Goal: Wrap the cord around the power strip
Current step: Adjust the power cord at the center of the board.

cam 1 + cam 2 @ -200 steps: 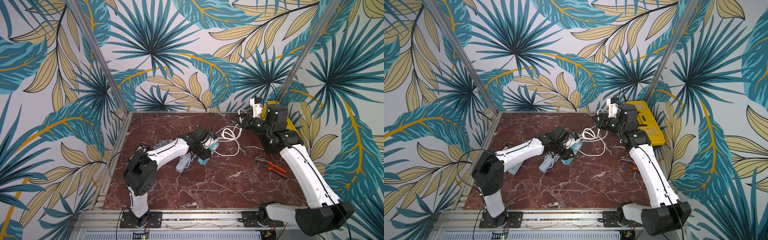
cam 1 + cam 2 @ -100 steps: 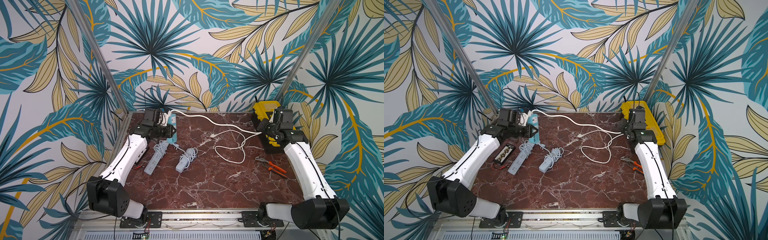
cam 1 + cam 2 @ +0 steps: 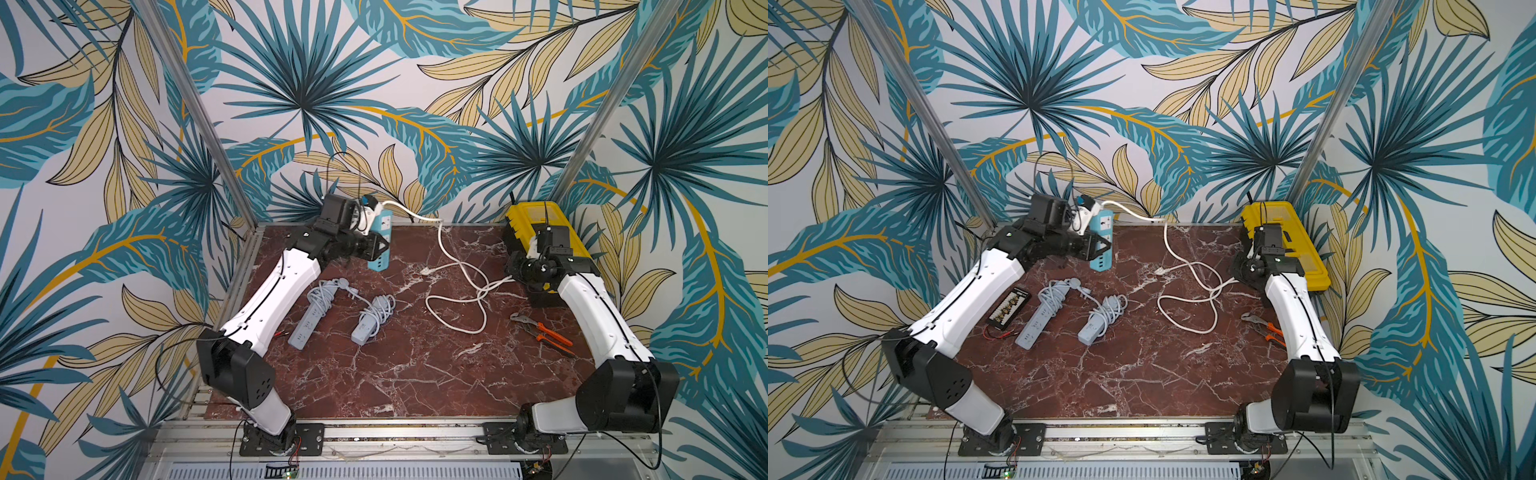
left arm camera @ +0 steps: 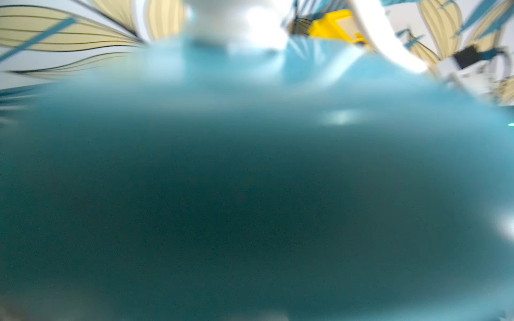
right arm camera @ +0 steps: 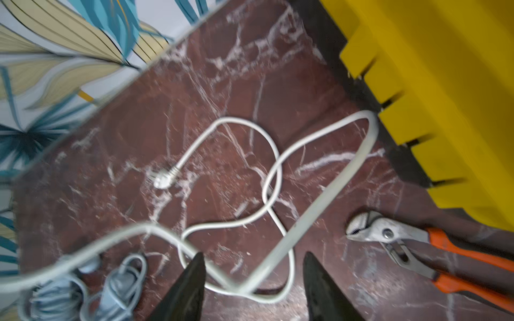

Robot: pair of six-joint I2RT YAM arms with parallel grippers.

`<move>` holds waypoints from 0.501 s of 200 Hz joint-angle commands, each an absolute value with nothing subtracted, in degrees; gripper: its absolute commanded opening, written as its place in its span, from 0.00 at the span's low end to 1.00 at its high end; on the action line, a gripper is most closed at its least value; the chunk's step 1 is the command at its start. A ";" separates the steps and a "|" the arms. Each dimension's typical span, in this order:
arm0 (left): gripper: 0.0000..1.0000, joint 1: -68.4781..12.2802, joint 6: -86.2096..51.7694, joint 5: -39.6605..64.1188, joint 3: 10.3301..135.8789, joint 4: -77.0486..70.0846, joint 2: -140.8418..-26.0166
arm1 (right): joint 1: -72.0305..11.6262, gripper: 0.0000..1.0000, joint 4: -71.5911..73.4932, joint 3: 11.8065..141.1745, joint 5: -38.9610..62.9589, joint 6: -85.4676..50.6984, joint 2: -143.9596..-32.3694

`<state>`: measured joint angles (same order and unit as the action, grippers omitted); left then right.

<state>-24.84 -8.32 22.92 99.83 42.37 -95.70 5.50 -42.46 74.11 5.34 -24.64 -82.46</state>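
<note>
A teal blur fills the left wrist view: the power strip point(image 4: 250, 180), pinched by the left gripper point(image 3: 381, 245). The right gripper point(image 5: 253, 255) has its jaws spread over the strip's cord point(image 5: 372, 130).

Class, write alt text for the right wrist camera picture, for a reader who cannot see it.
A loose white power cord loops across the red marble tabletop, one strand running between two parted black fingers. Orange-handled pliers lie near a yellow plastic toolbox.

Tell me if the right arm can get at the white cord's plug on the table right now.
Probably yes. The right gripper is open above the white cord's loops; the plug lies on bare table just beyond them, nothing covering it.
</note>
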 commanded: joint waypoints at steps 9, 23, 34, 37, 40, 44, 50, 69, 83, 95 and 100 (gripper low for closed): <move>0.04 -25.54 -7.66 26.96 108.83 45.93 -102.41 | 5.41 0.64 -50.89 72.31 2.53 -23.65 -77.52; 0.06 -27.69 -5.51 27.33 111.52 48.17 -104.85 | 4.61 0.65 -52.27 73.38 4.38 -23.46 -74.78; 0.08 -29.60 -4.04 27.37 112.37 48.89 -105.93 | 2.33 0.66 -53.73 75.65 5.79 -22.27 -73.48; 0.08 -30.00 -3.70 27.66 112.48 49.01 -106.17 | 1.49 0.66 -53.95 76.51 6.32 -21.88 -73.25; 0.09 -30.46 -3.37 27.87 112.50 49.07 -106.36 | 0.71 0.66 -53.94 77.24 7.46 -21.39 -73.05; 0.09 -31.02 -3.07 28.27 112.48 49.05 -106.50 | -0.33 0.66 -53.61 78.07 8.89 -20.83 -72.64; 0.09 -31.68 -2.43 29.18 112.21 49.09 -106.61 | -2.01 0.67 -52.14 78.79 11.66 -19.98 -71.92; 0.11 -33.64 -0.05 32.74 111.34 48.98 -106.28 | -5.85 0.69 -43.39 78.46 22.20 -21.77 -69.22; 0.12 -34.58 0.08 35.35 111.18 48.99 -106.09 | -7.47 0.70 -37.63 78.01 26.73 -26.14 -69.16; 0.12 -34.89 -1.45 36.89 111.81 48.98 -106.25 | -8.78 0.70 -32.07 76.36 28.65 -30.69 -69.58; 0.12 -35.00 -2.14 37.26 112.09 48.96 -106.39 | -9.40 0.70 -30.15 75.70 28.68 -32.41 -69.78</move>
<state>-34.54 -2.39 31.48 110.00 49.60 -108.09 -7.31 -42.06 78.13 20.08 -24.67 -68.53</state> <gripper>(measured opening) 0.330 0.703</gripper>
